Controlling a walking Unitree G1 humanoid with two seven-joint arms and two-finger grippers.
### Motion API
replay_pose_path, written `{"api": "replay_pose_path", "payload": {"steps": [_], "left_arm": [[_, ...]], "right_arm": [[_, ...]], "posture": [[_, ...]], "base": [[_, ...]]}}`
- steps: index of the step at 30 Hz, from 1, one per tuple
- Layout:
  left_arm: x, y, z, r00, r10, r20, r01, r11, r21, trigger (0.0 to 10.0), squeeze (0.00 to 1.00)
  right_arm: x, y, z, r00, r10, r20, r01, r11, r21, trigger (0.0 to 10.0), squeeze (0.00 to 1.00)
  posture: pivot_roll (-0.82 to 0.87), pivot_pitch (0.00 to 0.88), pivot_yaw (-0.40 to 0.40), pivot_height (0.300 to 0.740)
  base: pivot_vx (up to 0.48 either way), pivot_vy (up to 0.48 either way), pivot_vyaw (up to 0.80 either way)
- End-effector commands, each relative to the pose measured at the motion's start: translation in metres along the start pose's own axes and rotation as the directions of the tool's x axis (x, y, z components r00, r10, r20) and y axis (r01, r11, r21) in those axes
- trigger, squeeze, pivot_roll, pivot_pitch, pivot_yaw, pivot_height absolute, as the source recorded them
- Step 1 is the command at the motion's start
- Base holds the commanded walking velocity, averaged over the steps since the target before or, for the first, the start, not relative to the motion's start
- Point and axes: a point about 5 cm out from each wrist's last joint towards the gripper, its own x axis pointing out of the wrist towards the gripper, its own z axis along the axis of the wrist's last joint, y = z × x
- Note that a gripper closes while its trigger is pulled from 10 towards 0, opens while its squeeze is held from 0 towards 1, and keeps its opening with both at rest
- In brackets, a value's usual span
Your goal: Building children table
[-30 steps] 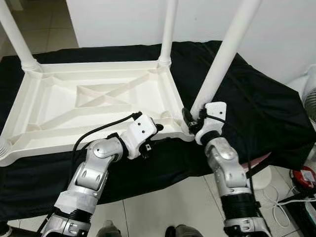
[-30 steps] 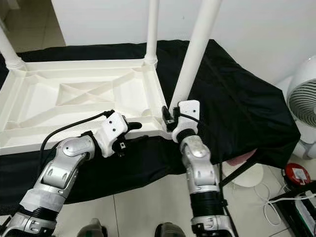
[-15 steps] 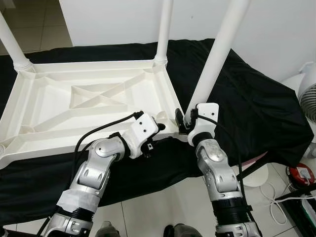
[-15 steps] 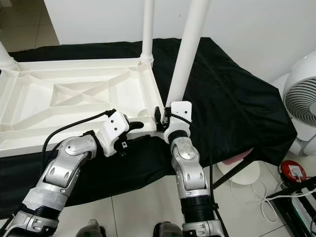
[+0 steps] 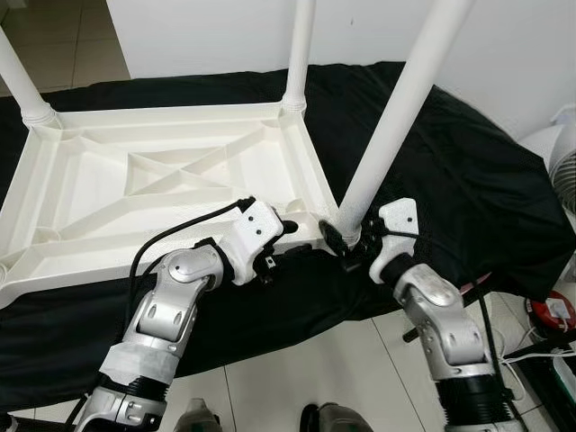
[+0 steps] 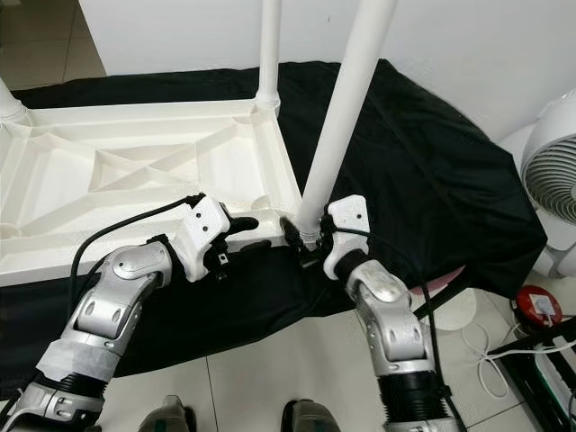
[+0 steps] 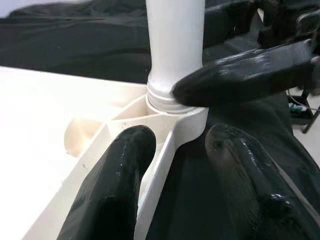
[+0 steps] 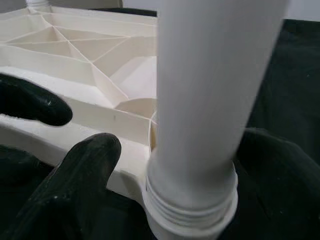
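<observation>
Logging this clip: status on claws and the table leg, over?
Right claw open around the leg base at the near corner socket. Left claw straddles the tabletop rim beside it, open. Nothing in the way.

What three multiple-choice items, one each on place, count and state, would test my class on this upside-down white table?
1. Where is the right pincer?
A. at the base of the near-right leg
B. on the fan
C. on the floor

2. How many legs stand on the tabletop?
A. one
B. three
C. six

3. How is the left pincer set?
A. astride the tabletop's rim
C. hanging idle
B. holding a cloth

Key: 1 A, fingers flank the leg's threaded collar; 2 B, three posts rise from corners; 3 A, one finger either side of the rim.
</observation>
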Motion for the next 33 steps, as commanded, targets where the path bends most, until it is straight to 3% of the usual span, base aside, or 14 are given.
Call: {"api": "replay_pose_path", "payload": {"steps": [1, 7, 8, 15, 21, 26, 32, 33], "left_arm": [[-0.001, 0.003, 0.0, 0.999, 0.054, -0.003, -0.054, 0.999, -0.004, 10.0, 0.0], [0.002, 0.001, 0.004, 0.999, 0.031, 0.008, -0.031, 0.999, 0.008, 10.0, 0.0], [0.004, 0.002, 0.005, 1.0, 0.025, 0.009, -0.025, 1.0, 0.015, 10.0, 0.0], [0.007, 0.002, 0.008, 1.0, 0.007, 0.015, -0.007, 1.0, 0.019, 10.0, 0.0], [0.008, 0.002, 0.009, 1.0, -0.002, 0.016, 0.002, 1.0, 0.023, 10.0, 0.0], [0.013, 0.0, 0.009, 1.0, -0.02, 0.023, 0.019, 0.999, 0.027, 10.0, 0.0], [0.017, -0.003, 0.011, 0.999, -0.033, 0.034, 0.032, 0.999, 0.032, 10.0, 0.0], [0.017, -0.003, 0.011, 0.999, -0.034, 0.035, 0.033, 0.999, 0.032, 10.0, 0.0]], "right_arm": [[-0.001, 0.0, -0.002, 1.0, 0.019, 0.005, -0.019, 1.0, 0.008, 10.0, 0.0], [-0.004, -0.02, -0.003, 0.992, 0.123, -0.024, -0.124, 0.992, -0.02, 10.0, 0.0], [0.0, -0.028, -0.001, 0.99, 0.137, -0.03, -0.138, 0.989, -0.055, 10.0, 0.0], [0.014, -0.044, 0.003, 0.985, 0.168, -0.044, -0.172, 0.977, -0.129, 10.0, 0.0], [0.026, -0.045, 0.004, 0.977, 0.208, -0.044, -0.213, 0.967, -0.143, 10.0, 0.0], [0.053, -0.032, 0.004, 0.948, 0.314, -0.049, -0.318, 0.935, -0.158, 10.0, 0.0], [0.059, -0.029, 0.001, 0.932, 0.358, -0.056, -0.362, 0.918, -0.163, 9.9, 0.0], [0.059, -0.028, 0.0, 0.926, 0.373, -0.059, -0.378, 0.913, -0.156, 7.4, 0.0]], "posture": [[0.03, 0.112, -0.024, 0.74], [0.02, 0.095, -0.011, 0.74], [0.02, 0.092, -0.008, 0.74], [0.02, 0.086, 0.004, 0.74], [0.02, 0.079, 0.005, 0.74], [0.0, 0.052, 0.013, 0.74], [0.01, 0.037, 0.007, 0.74], [0.01, 0.027, 0.004, 0.74]], "base": [[0.0, 0.0, 0.0], [0.0, 0.0, 0.0], [0.0, 0.0, 0.0], [0.0, 0.0, 0.0], [0.0, 0.0, 0.0], [0.0, 0.0, 0.0], [0.0, 0.0, 0.0], [0.0, 0.0, 0.0]]}}
